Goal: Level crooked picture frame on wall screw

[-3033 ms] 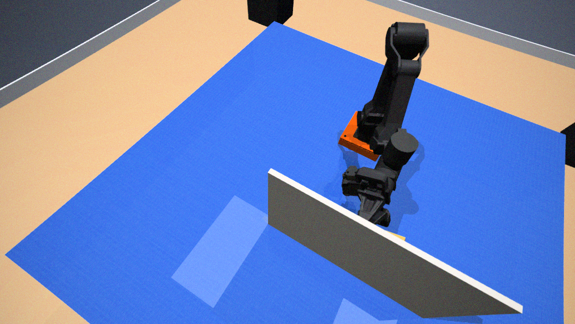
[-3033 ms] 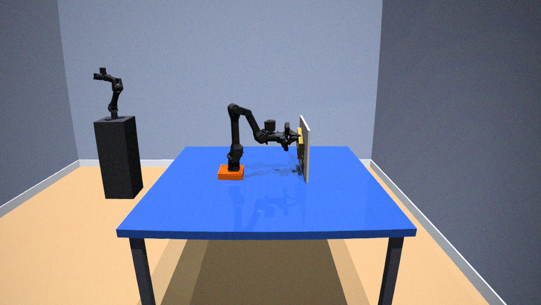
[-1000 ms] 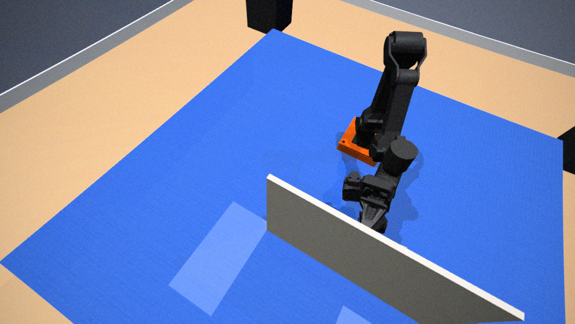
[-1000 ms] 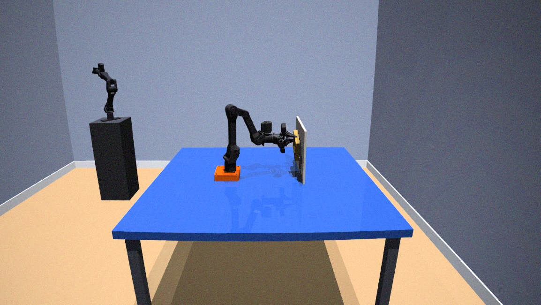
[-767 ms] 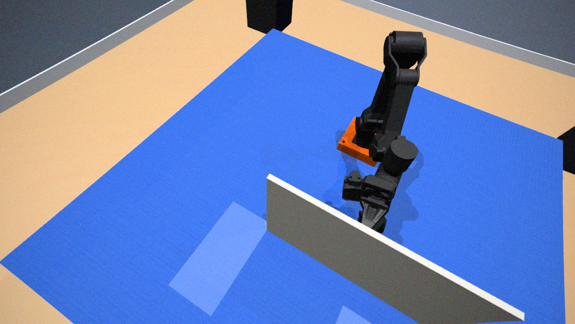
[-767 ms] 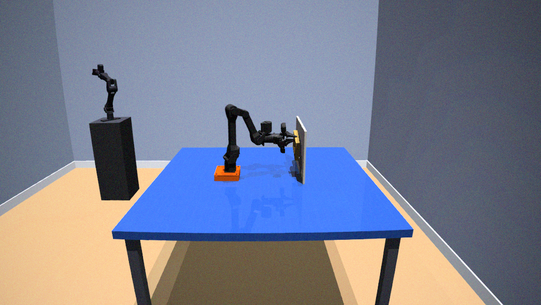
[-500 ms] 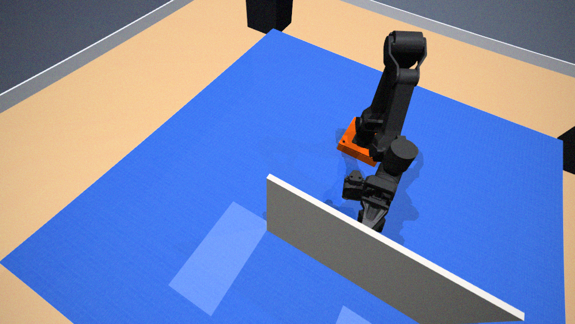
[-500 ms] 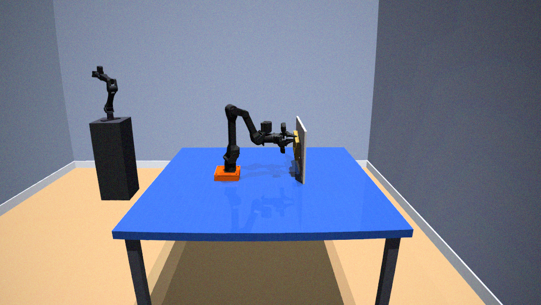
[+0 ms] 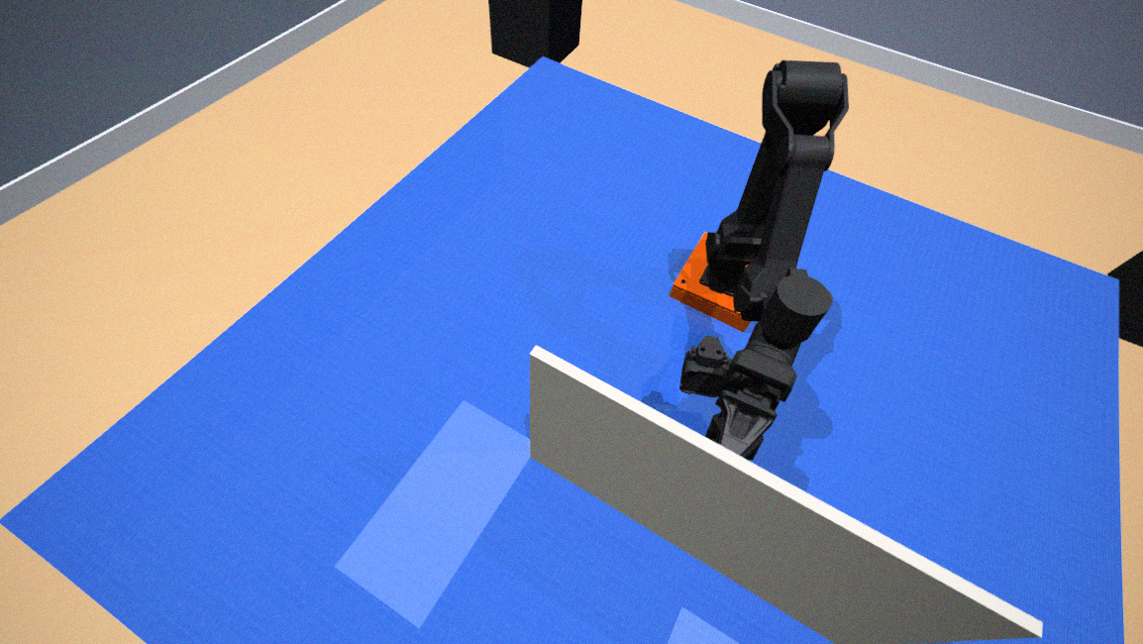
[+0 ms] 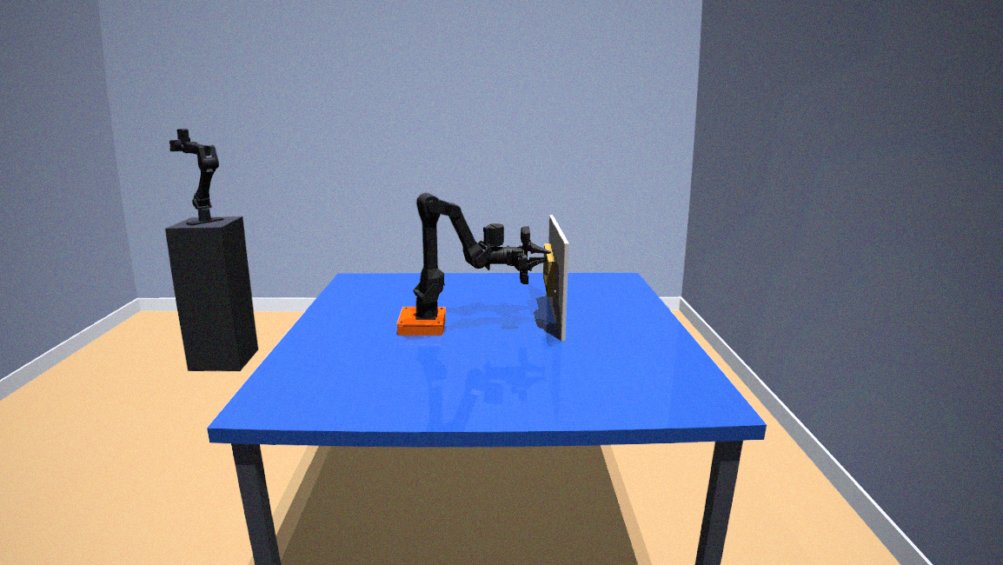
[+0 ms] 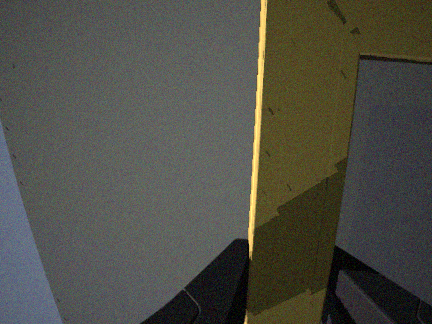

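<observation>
The yellow picture frame (image 10: pixel 548 273) (image 11: pixel 305 100) is against the near face of the upright grey panel (image 9: pixel 679 480) (image 10: pixel 565 295) (image 11: pixel 125 125). In the wrist view its top bar runs up the picture and is not parallel to the panel's top edge, so it looks tilted against the panel. My gripper (image 10: pixel 546 255) (image 11: pixel 282 254) is shut on this top bar, one finger on each side. In the top view the panel hides the fingertips and the frame. The screw and the notched strip cannot be seen.
My orange base (image 9: pixel 715 307) (image 10: pixel 421 326) stands on the blue table (image 9: pixel 279 415) (image 10: pixel 393 400), behind the panel in the top view. In the exterior view a second black arm (image 10: pixel 203 182) stands on a black pedestal (image 10: pixel 214 302), off the table to the left.
</observation>
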You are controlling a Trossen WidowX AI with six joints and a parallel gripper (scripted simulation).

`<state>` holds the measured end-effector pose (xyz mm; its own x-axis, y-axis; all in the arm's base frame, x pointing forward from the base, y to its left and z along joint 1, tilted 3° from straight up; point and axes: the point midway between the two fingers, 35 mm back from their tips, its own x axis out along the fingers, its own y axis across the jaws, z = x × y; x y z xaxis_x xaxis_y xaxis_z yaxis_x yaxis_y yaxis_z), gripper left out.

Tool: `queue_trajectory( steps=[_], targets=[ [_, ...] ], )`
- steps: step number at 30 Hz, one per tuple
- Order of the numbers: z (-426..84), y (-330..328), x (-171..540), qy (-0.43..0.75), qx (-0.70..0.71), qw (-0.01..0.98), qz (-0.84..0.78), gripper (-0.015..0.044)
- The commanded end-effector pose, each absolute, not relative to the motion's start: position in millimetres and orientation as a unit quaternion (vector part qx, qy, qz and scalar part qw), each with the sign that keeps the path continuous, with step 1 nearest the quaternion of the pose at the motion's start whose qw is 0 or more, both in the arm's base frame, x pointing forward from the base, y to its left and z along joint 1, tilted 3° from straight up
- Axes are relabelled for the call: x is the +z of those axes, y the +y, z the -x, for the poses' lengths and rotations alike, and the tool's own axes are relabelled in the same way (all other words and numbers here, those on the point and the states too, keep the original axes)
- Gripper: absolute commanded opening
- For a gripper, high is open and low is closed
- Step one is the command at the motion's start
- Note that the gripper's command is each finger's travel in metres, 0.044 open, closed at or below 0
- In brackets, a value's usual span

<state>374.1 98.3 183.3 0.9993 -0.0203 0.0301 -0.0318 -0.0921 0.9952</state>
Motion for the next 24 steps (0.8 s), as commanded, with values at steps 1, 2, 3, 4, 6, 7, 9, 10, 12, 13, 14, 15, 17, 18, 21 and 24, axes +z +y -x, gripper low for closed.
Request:
queue_trajectory(
  steps=[1, 2, 3, 4, 6, 7, 9, 10, 12, 13, 14, 15, 17, 18, 21, 24],
  targets=[
    [-374.2, 98.5, 183.5, -0.017, 0.003, 0.683, -0.73, 0.0],
    [-374.2, 98.5, 183.6, -0.017, 0.003, 0.685, -0.728, 0.0],
    [-374.2, 98.6, 183.7, -0.017, 0.003, 0.687, -0.726, 0.0],
    [-374.2, 98.6, 183.8, -0.017, 0.003, 0.691, -0.723, 0.0],
    [-374.2, 98.6, 183.8, -0.017, 0.003, 0.693, -0.721, 0.0],
    [-374.2, 98.6, 183.9, -0.017, 0.003, 0.695, -0.719, 0.0],
    [-374.2, 98.6, 184.0, -0.017, 0.003, 0.698, -0.716, 0.0],
    [-374.2, 98.6, 184.1, -0.017, 0.003, 0.7, -0.714, 0.0],
    [-374.2, 98.7, 184.3, -0.017, 0.003, 0.706, -0.708, 0.0],
    [-374.2, 98.7, 184.3, -0.017, 0.003, 0.706, -0.708, 0.0],
    [-374.2, 98.7, 184.4, -0.017, 0.003, 0.708, -0.706, 0.0],
    [-374.2, 98.7, 184.5, -0.017, 0.003, 0.709, -0.705, 0.0],
    [-374.2, 98.7, 184.6, -0.017, 0.003, 0.713, -0.701, 0.0],
    [-374.2, 98.7, 184.6, -0.017, 0.002, 0.715, -0.699, 0.0],
    [-374.2, 98.8, 184.8, -0.018, 0.002, 0.72, -0.693, 0.0],
    [-374.1, 98.8, 185.1, -0.018, 0.002, 0.728, -0.686, 0.0]
  ],
)
